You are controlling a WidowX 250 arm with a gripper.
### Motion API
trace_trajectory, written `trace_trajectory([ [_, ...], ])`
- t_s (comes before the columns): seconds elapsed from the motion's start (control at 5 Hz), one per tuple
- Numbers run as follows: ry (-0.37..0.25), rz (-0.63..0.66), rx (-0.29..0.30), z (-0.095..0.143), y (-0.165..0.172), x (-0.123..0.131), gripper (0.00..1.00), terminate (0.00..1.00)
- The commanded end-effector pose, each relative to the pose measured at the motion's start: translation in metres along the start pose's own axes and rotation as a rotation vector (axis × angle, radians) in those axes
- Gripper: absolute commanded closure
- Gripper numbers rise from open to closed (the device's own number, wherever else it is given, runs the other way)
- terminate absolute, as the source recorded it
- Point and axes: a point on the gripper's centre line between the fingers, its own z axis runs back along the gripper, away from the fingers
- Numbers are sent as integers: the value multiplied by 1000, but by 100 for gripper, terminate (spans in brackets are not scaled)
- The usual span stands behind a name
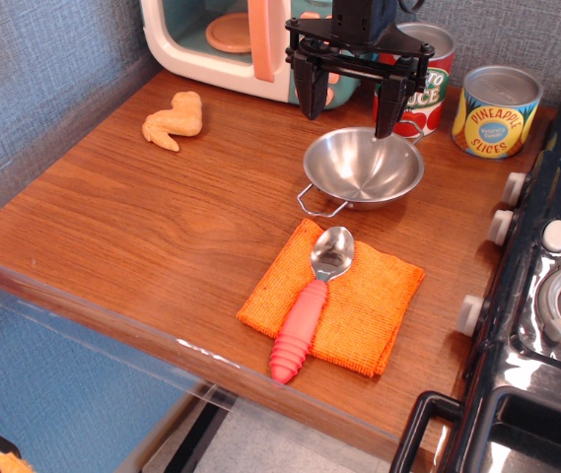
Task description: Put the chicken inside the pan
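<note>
While the gripper point(351, 106) hangs with jaws apart above the pan point(364, 166), the chicken point(174, 121) lies well left of the pan, probably light, stiff, slick plastic; best pinched across its bend.

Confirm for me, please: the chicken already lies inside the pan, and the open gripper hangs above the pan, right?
Not quite. The observation.image view shows the chicken lying on the table, left of the pan, which holds nothing. The open gripper does hang above the pan.
</note>
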Motion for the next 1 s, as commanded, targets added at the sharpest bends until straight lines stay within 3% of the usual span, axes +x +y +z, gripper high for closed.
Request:
trace_trajectory([
  [0.0, 0, 0, 0, 0, 0, 0, 0, 0],
  [0.2, -4, 59, -45, -1, 18, 5, 0, 0],
  [0.8, -34, 324, 13, -1, 117, 25, 0, 0],
])
